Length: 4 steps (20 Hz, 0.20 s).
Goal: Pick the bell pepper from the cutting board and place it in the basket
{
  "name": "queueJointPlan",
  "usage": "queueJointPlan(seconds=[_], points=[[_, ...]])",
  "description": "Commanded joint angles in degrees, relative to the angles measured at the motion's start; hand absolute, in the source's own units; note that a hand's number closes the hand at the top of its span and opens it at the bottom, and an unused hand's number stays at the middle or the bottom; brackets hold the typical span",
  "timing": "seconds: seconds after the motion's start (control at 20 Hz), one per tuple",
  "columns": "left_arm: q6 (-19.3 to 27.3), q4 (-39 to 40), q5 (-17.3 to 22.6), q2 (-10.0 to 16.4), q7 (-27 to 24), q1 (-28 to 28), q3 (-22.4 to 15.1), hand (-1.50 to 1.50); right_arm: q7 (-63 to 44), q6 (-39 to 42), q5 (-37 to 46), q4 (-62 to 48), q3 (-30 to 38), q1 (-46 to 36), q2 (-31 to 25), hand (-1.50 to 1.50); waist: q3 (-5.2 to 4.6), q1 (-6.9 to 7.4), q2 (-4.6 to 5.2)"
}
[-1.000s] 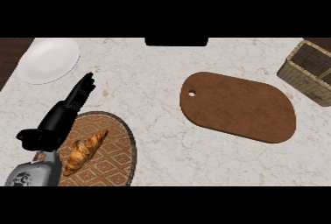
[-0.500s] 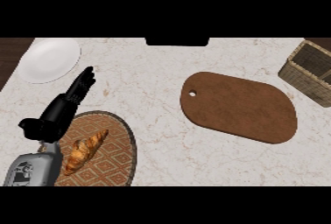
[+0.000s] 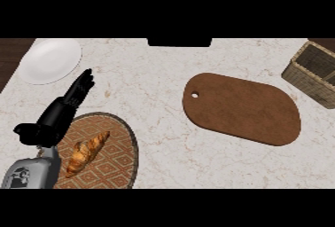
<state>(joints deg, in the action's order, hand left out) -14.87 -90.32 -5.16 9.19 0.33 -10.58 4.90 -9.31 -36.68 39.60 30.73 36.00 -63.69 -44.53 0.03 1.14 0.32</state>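
Here, a marble counter (image 3: pixel 163 66) carries a brown cutting board (image 3: pixel 245 108) at centre right, a woven mat (image 3: pixel 111 164) at lower left, a wicker basket (image 3: pixel 314 73) at upper right and a white plate (image 3: pixel 49 61) at upper left. The left robot hand (image 3: pixel 64 108) hovers by the mat, fingers straight, holding nothing. No bell pepper shows anywhere, so a reach risks closing on air or taking the pastry (image 3: pixel 85 153) instead.
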Motion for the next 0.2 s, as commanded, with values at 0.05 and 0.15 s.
queueJointPlan(seconds=[0.05,0.15], points=[[0.4,-1.9,0.0,-0.2,1.0,1.8,0.1,0.00,0.6,2.0,-7.1,1.3,5.5,1.0,-3.6,-1.50,0.03,-0.67,-0.29],[0.2,-3.0,1.3,0.1,2.8,0.2,1.0,0.00,-3.3,5.9,-8.1,1.5,5.7,0.8,-5.8,-1.50,-0.01,-1.00,-0.46]])
